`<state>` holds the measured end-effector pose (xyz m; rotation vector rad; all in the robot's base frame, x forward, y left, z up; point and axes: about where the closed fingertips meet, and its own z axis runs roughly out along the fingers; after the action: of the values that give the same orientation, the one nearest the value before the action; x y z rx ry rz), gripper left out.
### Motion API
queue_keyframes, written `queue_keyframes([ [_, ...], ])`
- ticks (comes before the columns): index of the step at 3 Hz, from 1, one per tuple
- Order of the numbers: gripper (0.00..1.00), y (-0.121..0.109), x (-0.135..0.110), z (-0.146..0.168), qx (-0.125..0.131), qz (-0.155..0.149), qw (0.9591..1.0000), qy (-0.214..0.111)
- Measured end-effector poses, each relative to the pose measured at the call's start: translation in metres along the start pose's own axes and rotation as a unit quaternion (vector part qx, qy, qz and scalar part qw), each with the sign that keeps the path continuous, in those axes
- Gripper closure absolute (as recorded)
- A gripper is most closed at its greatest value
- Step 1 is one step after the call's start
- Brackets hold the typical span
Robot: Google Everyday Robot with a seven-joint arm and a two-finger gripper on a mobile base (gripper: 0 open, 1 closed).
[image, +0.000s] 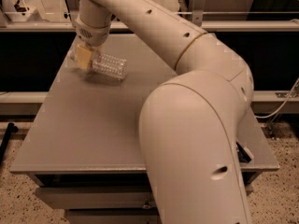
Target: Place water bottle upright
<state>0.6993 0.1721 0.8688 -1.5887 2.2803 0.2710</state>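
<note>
The water bottle [110, 66] is a clear ribbed plastic bottle lying on its side near the far left of the grey table [93, 125]. Its neck end points left and is hidden behind the gripper; cap and label do not show. My gripper [84, 56], with yellowish fingers, hangs from the white arm right at the bottle's neck end, touching or closely around it. The bottle's body sticks out to the right of the gripper.
The big white arm [196, 125] fills the right half of the view and hides much of the table's right side. A metal rail and dark gap run behind the table. A dark corner of a bag shows at the table's right edge [243, 154].
</note>
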Motion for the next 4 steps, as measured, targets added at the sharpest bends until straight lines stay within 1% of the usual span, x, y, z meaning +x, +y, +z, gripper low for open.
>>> queue_keyframes([
  [1,0.95,0.001,-0.021,-0.041,-0.031,-0.021,0.9933,-0.11],
  [2,1.0,-0.005,-0.032,-0.09,-0.047,-0.043,0.9713,-0.229],
  [3,1.0,-0.015,-0.028,-0.13,-0.043,-0.058,0.9463,-0.315],
  [4,1.0,-0.025,-0.002,-0.145,-0.031,-0.073,0.9297,-0.36],
])
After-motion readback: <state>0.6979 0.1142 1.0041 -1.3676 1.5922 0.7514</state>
